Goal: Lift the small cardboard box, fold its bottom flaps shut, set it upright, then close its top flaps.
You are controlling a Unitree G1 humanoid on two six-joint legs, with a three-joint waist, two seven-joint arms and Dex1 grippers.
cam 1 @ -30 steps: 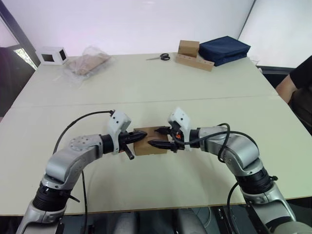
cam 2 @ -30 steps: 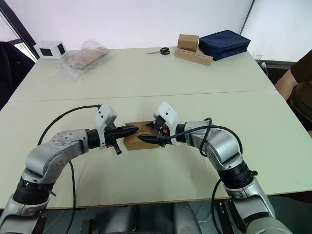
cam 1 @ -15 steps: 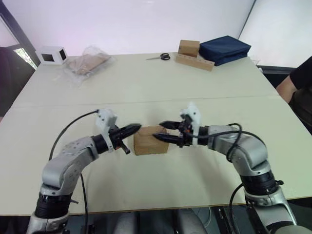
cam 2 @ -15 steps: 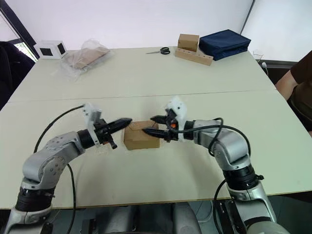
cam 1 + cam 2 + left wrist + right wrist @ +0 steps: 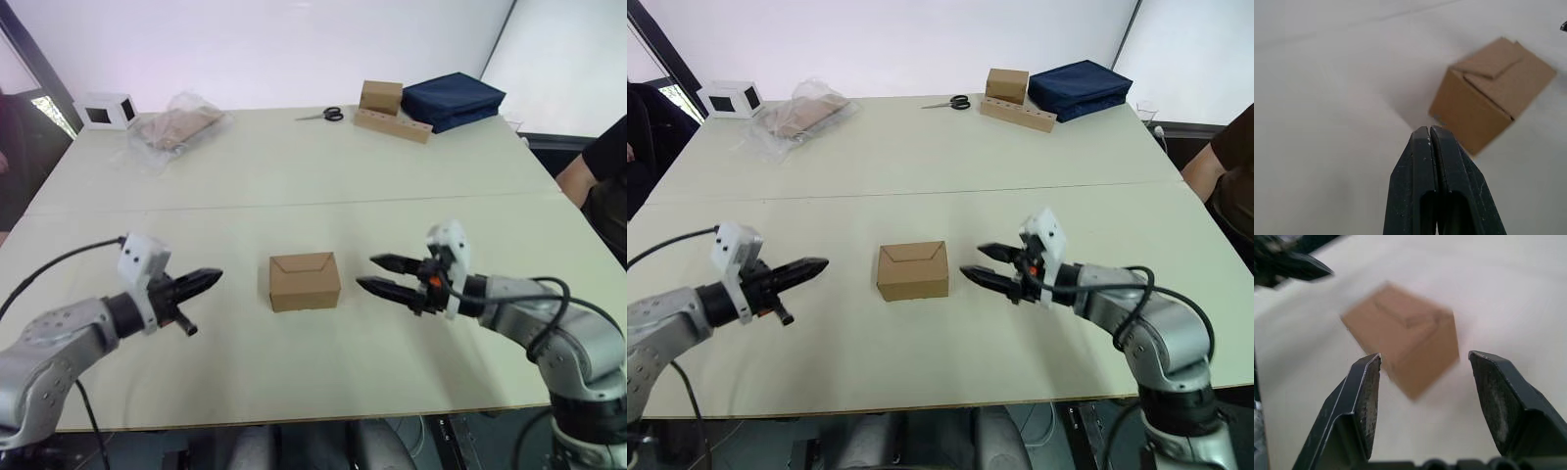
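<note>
The small cardboard box [image 5: 305, 281] stands upright on the table between my arms, with nothing touching it. Its top flaps [image 5: 303, 263] lie folded flat, the angled tuck tab showing on top. The bottom flaps are hidden under it. My left gripper [image 5: 205, 279] is shut and hovers a hand's width to the box's left, pointing at it. My right gripper [image 5: 375, 273] is open with nothing between its fingers, a short way to the box's right. In the left wrist view the box [image 5: 1492, 99] sits beyond the closed fingertips [image 5: 1429, 132]; in the right wrist view the box [image 5: 1403, 346] lies beyond the spread fingers.
At the back of the table [image 5: 294, 166] are a white box with dark windows [image 5: 104, 110], a clear plastic bag [image 5: 174, 127], scissors [image 5: 319, 115], a brown box on a long cardboard strip [image 5: 387, 110] and a navy bag [image 5: 452, 98]. A person's arm [image 5: 588, 166] is at the right edge.
Both grippers have let go of the box and pulled outward, the left to the left and the right to the right. The box stays standing on the table.
</note>
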